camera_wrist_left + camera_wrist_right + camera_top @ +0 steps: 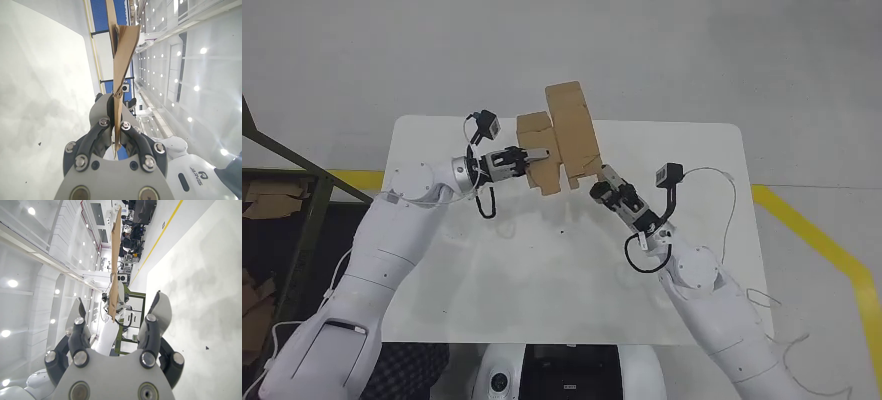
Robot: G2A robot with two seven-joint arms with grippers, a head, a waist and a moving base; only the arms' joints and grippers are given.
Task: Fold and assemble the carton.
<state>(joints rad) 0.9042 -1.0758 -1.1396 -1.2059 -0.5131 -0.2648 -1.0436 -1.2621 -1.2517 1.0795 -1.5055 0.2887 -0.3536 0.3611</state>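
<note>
1. White and smooth with rounded corners, the table [542, 290] stands on a pale grey floor [642, 50] marked with a yellow line [812, 230].
2. A dark-framed rack [272, 200] holding cardboard scraps sits beside the table on the robot's left.
3. One small dark speck [207, 348] lies on the tabletop.
4. The carton [560, 135] is plain brown corrugated cardboard, a partly folded blank of flat rectangular panels with notched flap edges.
5. It is held off the table, over the far edge, with its farthest panel reaching out past the rim above the floor.
6. Seen edge-on in the left wrist view, the carton [123, 56] looks like a thin sheet with a second panel splaying off it at an angle, its corner crumpled.
7. The left gripper [537, 155] is pinching a panel at the carton's left side, and its dark-padded fingers [103, 121] are pressed against both faces of the board.
8. The right gripper [599, 183] sits just beside the carton's near right corner.
9. Its fingers [162, 306] are spread wide and hold nothing.
10. In the right wrist view, the carton [115, 247] appears edge-on in line with the gap between those fingers, touching neither, with the other arm behind it.
</note>
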